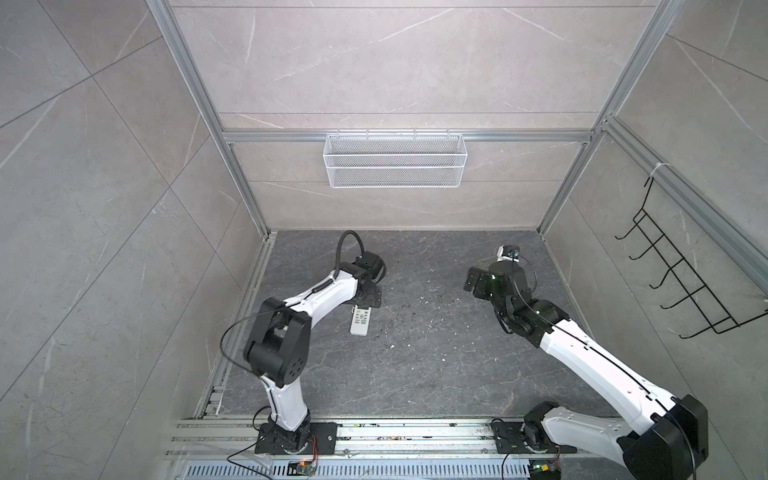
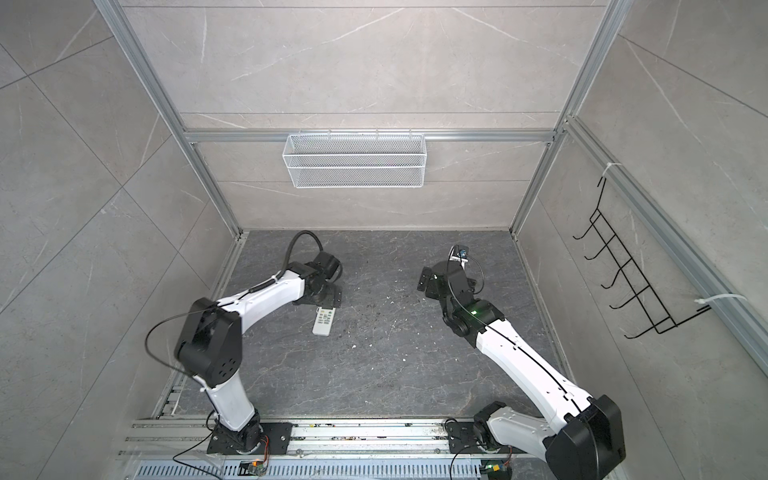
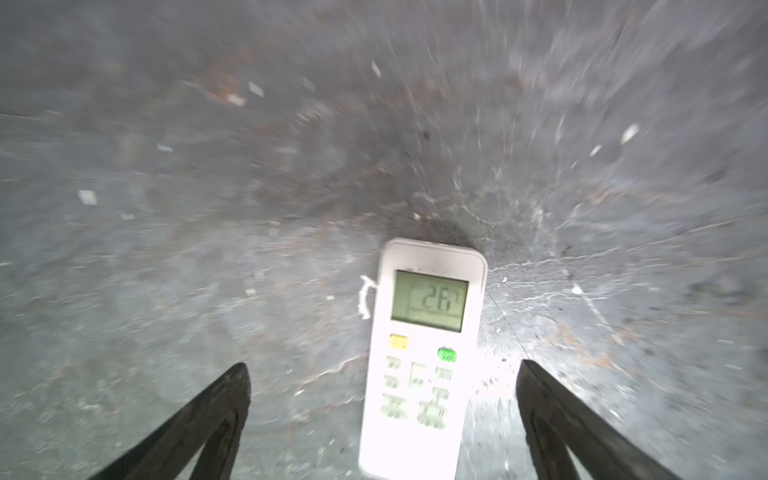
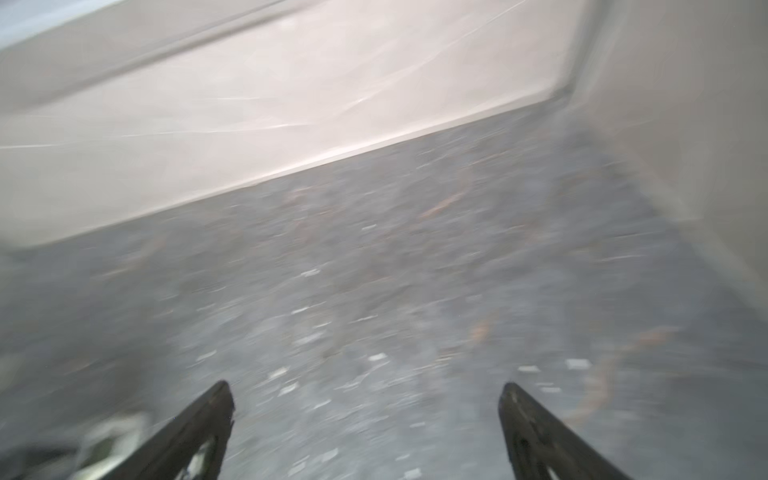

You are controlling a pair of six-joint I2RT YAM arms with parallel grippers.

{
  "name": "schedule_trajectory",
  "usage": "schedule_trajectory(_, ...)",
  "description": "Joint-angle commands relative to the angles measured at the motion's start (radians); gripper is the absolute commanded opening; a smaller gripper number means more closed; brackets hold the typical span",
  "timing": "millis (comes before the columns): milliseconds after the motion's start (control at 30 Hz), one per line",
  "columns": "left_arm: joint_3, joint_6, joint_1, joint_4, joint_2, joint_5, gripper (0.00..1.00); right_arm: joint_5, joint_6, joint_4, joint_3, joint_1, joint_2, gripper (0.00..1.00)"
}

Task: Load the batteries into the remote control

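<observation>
In the left wrist view, the remote control (image 3: 419, 357) shows "26" on its greenish display (image 3: 430, 300); the button labels are too blurred to read.

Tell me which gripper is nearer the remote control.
Left. The left gripper hangs right over the remote control, its open jaws on either side without touching it. The right gripper, also open, is well off across the table, holding nothing.

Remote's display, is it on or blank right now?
On. In the left wrist view the display on the remote shows dark digits that look like 26.
</observation>
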Motion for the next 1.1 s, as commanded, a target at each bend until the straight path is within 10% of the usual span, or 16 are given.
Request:
schedule_trajectory(0,-0.071,0.016,0.026,0.13,-0.166,-0.091,1.0,0.354,-0.204,0.082,-0.101,-0.013,0.039,1.0)
schedule_trajectory(433,-0.739,0.496,0.143,0.973,-0.527,-0.083,1.0,0.08,-0.353,0.643,-0.418,-0.166,0.086,1.0)
schedule_trajectory(1067,-1.029,0.431,0.439,1.537,-0.396,0.021,1.0,-0.281,-0.408,1.226,-0.597,-0.343,0.354,0.99)
